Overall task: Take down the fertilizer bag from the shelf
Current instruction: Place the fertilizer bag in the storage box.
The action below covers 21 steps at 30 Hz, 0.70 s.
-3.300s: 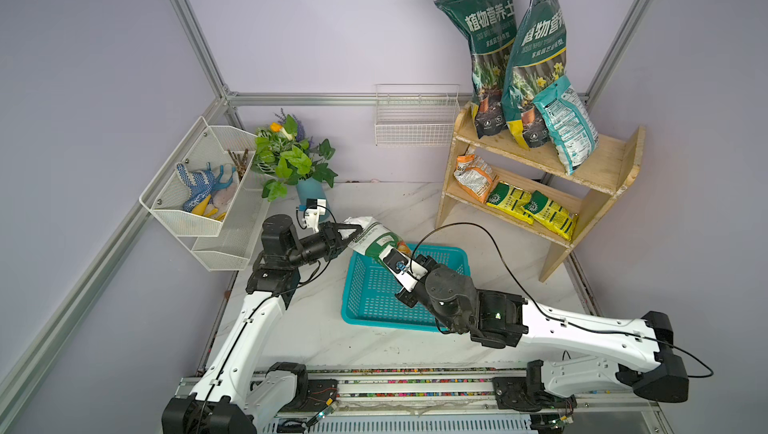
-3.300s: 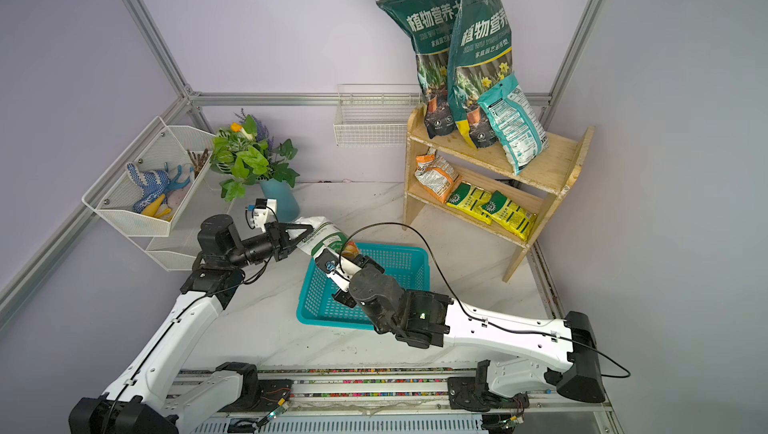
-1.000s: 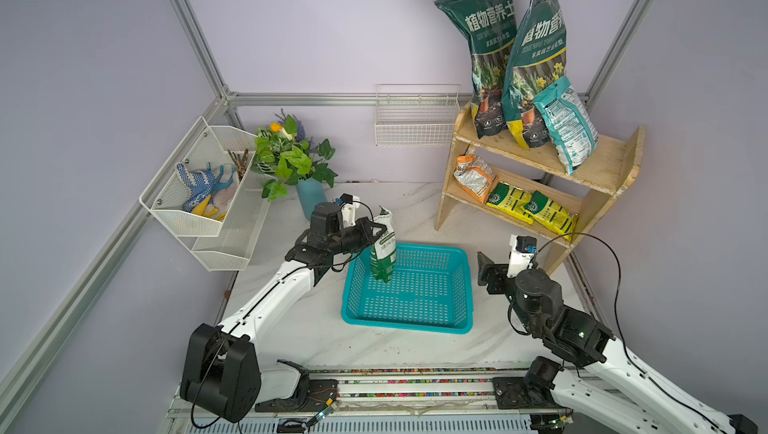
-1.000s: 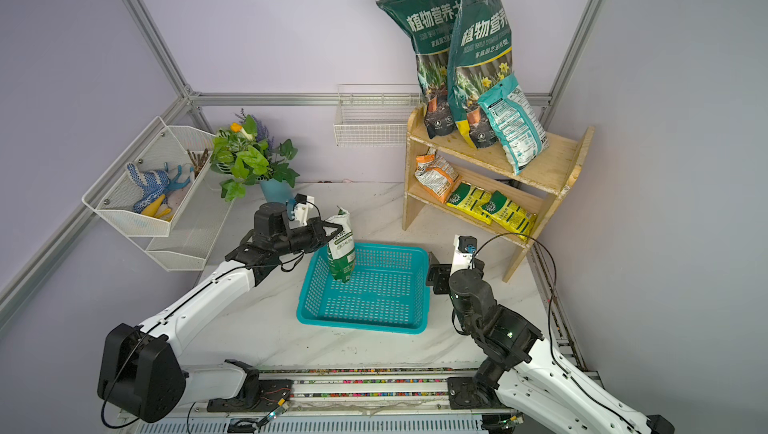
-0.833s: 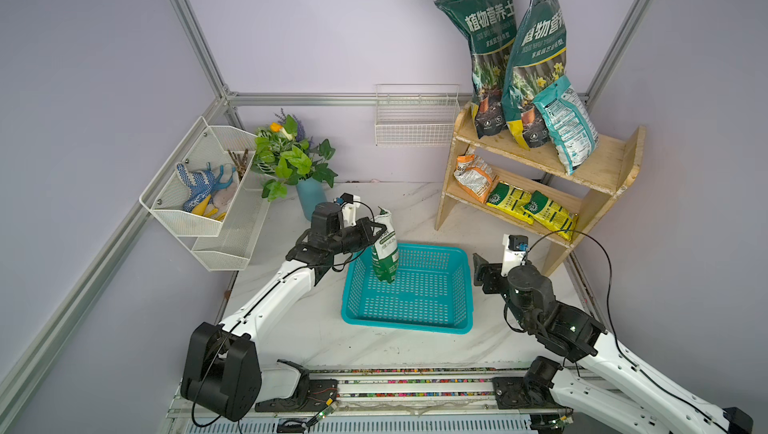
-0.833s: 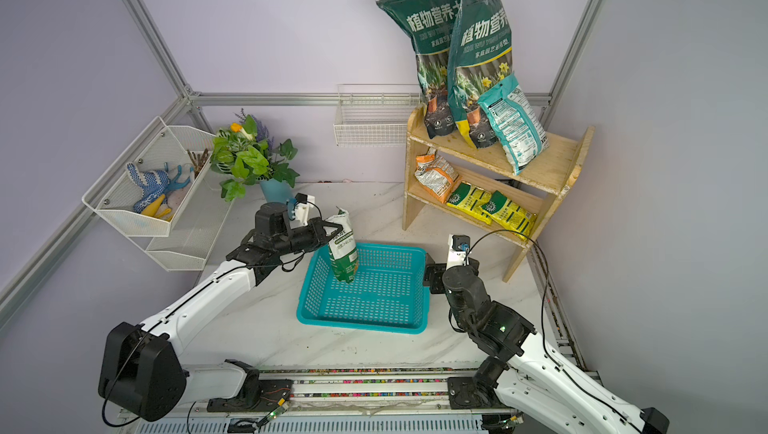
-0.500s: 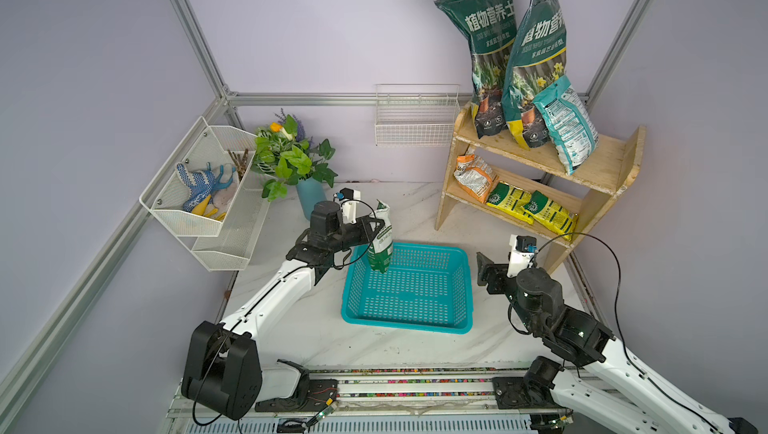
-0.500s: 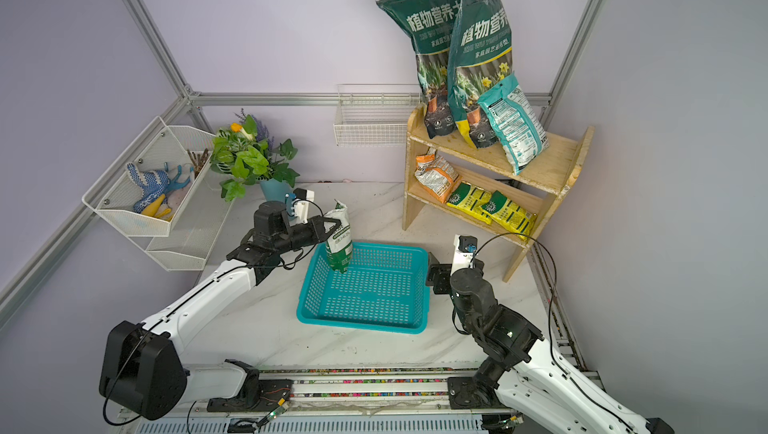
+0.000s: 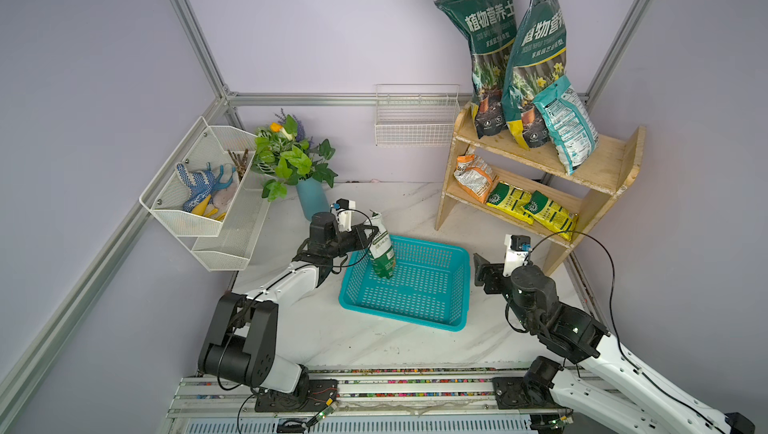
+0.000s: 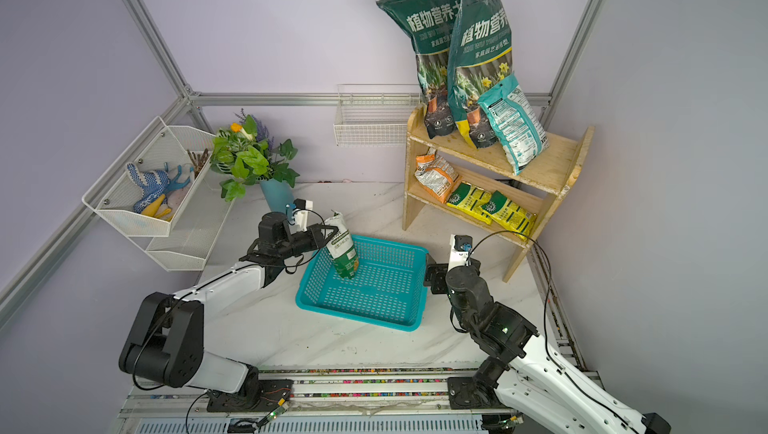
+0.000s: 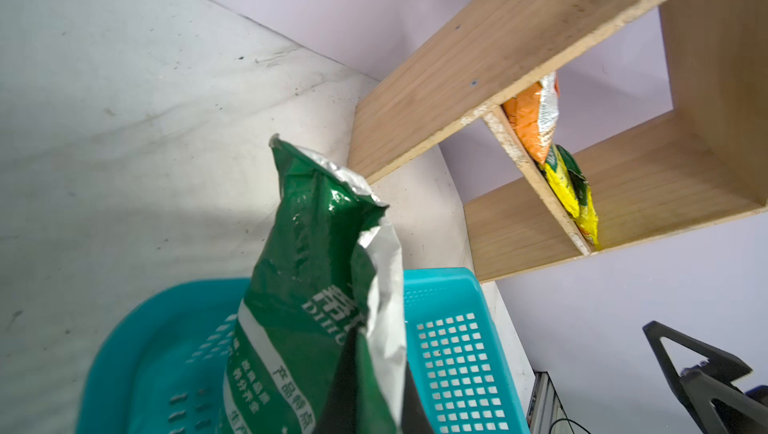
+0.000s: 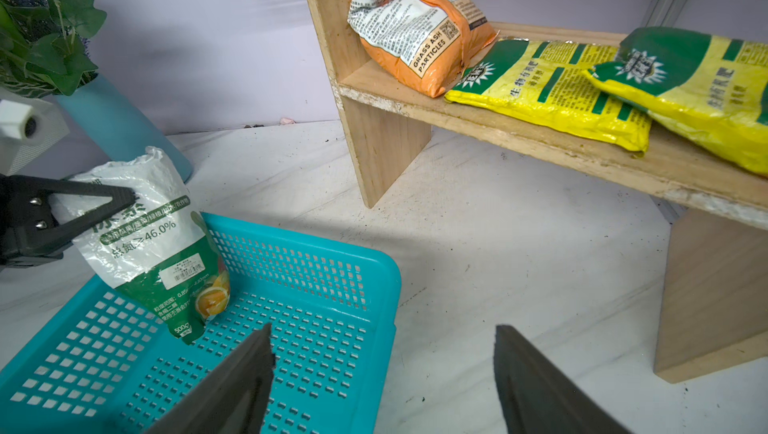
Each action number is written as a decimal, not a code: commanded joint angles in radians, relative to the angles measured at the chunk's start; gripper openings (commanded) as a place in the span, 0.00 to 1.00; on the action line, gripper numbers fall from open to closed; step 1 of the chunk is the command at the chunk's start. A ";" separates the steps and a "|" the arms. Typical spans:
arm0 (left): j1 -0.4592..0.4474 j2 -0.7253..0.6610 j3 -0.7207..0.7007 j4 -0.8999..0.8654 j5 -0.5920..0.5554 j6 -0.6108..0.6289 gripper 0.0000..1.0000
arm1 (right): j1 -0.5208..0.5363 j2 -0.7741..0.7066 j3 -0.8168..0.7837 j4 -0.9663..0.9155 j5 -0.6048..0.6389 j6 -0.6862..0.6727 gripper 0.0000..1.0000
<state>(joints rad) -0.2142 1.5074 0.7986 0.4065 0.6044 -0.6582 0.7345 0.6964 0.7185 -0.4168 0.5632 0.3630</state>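
A small green and white fertilizer bag hangs tilted from my left gripper, which is shut on its upper part. The bag's lower end is down inside the teal basket at its far left corner. In the left wrist view the bag fills the space in front of the jaws. My right gripper stands open and empty at the basket's right rim. The wooden shelf stands at the back right.
Two tall dark green bags and a teal-white bag stand on the shelf's upper tier. An orange bag and two yellow bags lie on the lower tier. A plant in a blue vase and white wire wall baskets are at the left.
The right arm has let go of the bag and drawn back to the basket's right side. The left gripper has carried the bag over the basket and, in the last half second, lowered it slightly.
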 commanded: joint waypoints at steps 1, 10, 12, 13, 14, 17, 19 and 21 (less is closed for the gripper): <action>0.065 0.029 -0.061 0.274 0.110 -0.061 0.00 | -0.006 -0.002 -0.003 0.007 -0.005 0.017 0.86; 0.125 0.122 -0.029 0.377 0.223 -0.152 0.00 | -0.007 -0.001 -0.004 0.009 -0.012 0.016 0.86; 0.125 0.116 -0.034 0.352 0.212 -0.133 0.00 | -0.008 -0.003 -0.004 0.009 -0.011 0.017 0.86; 0.125 0.111 -0.041 0.356 0.207 -0.132 0.00 | -0.009 -0.003 -0.004 0.009 -0.012 0.017 0.86; 0.125 0.107 -0.048 0.356 0.199 -0.132 0.01 | -0.009 -0.003 -0.004 0.009 -0.011 0.017 0.86; 0.126 0.068 -0.078 0.326 0.129 -0.127 0.41 | -0.009 0.001 -0.005 0.011 -0.014 0.016 0.86; 0.129 0.029 -0.101 0.299 0.075 -0.135 0.45 | -0.010 0.004 -0.005 0.013 -0.011 0.016 0.87; 0.133 -0.006 -0.117 0.269 0.024 -0.152 0.48 | -0.010 0.011 -0.005 0.015 -0.014 0.015 0.87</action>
<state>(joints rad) -0.0906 1.5524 0.7395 0.6708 0.7086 -0.8028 0.7300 0.7006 0.7185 -0.4160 0.5514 0.3634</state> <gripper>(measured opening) 0.473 0.866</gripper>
